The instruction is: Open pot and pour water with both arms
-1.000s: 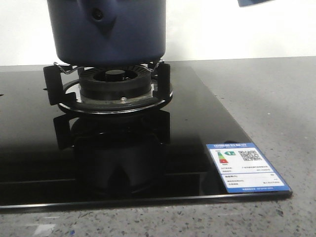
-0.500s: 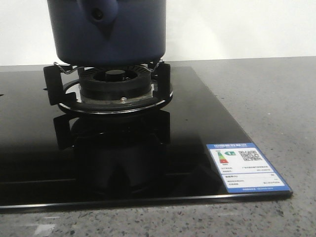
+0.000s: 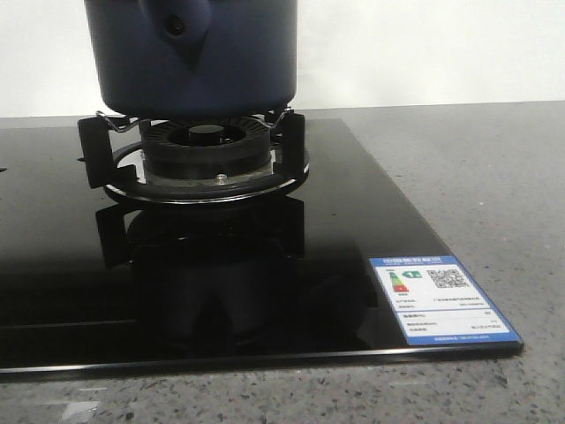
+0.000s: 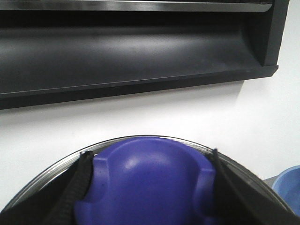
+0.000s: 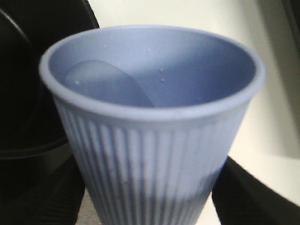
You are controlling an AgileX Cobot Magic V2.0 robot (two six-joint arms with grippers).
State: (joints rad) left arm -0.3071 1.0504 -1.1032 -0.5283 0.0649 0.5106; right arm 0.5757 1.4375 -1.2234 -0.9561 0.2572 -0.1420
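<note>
The dark navy pot (image 3: pixel 194 57) stands on the gas burner (image 3: pixel 205 146); its top is cut off by the frame. Its handle lug (image 3: pixel 177 26) faces me. Neither gripper shows in the front view. In the left wrist view, my left gripper (image 4: pixel 150 159) is shut on the purple-blue knob (image 4: pixel 145 187) of the lid, whose metal rim (image 4: pixel 47 176) curves around it. Whether the lid rests on the pot is hidden. In the right wrist view, my right gripper (image 5: pixel 150 201) is shut on a light-blue ribbed cup (image 5: pixel 154 140), upright, beside the dark pot (image 5: pixel 28 93).
The burner sits on a glossy black glass hob (image 3: pixel 335 230) with a blue energy label (image 3: pixel 441 300) at its front right corner. Grey speckled counter (image 3: pixel 477 177) lies to the right. A dark range hood (image 4: pixel 131 47) hangs on the white wall. The cup's edge (image 4: pixel 288 187) shows past the lid.
A blue edge at the front view's top right corner earlier has left the frame. The pot and burner have not moved.
</note>
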